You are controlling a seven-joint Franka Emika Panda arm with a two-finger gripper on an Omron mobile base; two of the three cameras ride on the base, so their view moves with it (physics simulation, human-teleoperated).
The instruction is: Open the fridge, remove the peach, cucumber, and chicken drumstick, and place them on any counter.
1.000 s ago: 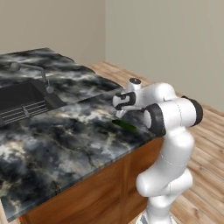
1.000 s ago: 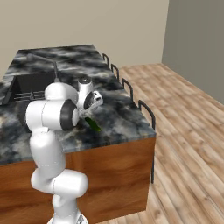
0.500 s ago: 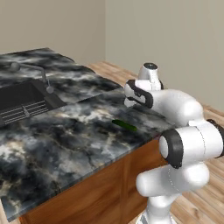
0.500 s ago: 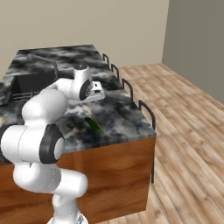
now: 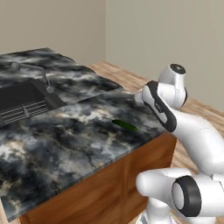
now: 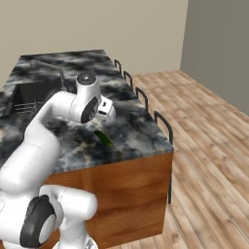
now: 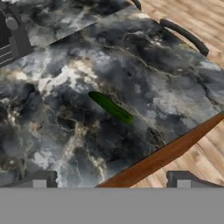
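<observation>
On the counter [image 7: 175, 87], near its wooden edge, the cucumber [image 7: 111, 106] is being left lying flat, apart from the released, wide-open tool [image 7: 111, 180].

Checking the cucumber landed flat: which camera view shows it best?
The hand view: the cucumber lies whole, unobstructed, on the counter. Both base views show it smaller, near the arm.

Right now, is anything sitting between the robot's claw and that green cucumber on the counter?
No. The cucumber lies alone on the bare marbled counter, and the open gripper looks down at it with nothing between.
</observation>
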